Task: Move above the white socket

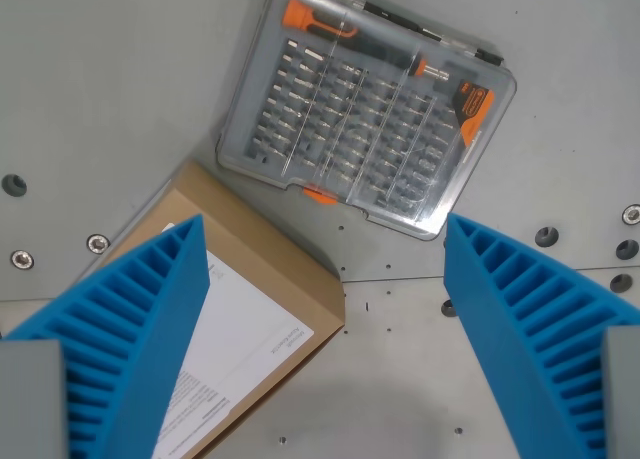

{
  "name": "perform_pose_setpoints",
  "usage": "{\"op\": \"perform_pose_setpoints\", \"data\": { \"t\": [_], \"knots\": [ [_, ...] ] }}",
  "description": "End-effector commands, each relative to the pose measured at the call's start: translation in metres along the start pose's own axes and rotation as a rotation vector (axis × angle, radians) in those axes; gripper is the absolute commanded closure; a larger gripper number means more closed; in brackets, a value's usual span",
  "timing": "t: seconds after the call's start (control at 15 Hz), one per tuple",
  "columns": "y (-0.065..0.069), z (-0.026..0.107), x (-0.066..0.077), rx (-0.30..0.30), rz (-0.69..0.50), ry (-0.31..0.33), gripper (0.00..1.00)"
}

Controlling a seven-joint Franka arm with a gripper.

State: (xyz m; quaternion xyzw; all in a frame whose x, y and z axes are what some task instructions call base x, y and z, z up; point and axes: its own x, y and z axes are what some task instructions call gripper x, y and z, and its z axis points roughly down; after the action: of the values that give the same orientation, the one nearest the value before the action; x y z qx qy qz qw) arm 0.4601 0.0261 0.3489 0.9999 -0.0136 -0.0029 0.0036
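Gripper [325,309] spread wide, blue ribbed fingers [140,339] apart, nothing between them. Clear bit case [368,107] lies closed and tilted on the grey table [90,69]; inside, rows of bits and an orange-black driver handle [345,29]. Cardboard box [255,279] with a white label [235,364] sits just beside the case. No white socket is in view

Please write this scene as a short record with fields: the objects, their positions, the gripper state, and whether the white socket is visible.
view: wrist view, looking down
surface: grey metal table with screw holes
object 1: clear screwdriver bit case, closed, upper middle
object 2: brown cardboard box with white label, lower left, apart from the case
gripper: blue ribbed fingers spread wide, holding nothing
white socket: not visible in this view
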Motion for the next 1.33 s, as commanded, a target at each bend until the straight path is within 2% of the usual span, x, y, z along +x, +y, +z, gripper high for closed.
{"op": "perform_pose_setpoints", "data": {
  "t": [0.07,0.8,1.33],
  "knots": [
    [0.0,-0.002,0.0,0.0,0.0,0.005,0.0],
    [0.002,0.003,0.004,-0.002,-0.038,0.011,0.0],
    [0.008,0.018,0.019,-0.007,-0.109,0.015,0.0]
  ]
}}
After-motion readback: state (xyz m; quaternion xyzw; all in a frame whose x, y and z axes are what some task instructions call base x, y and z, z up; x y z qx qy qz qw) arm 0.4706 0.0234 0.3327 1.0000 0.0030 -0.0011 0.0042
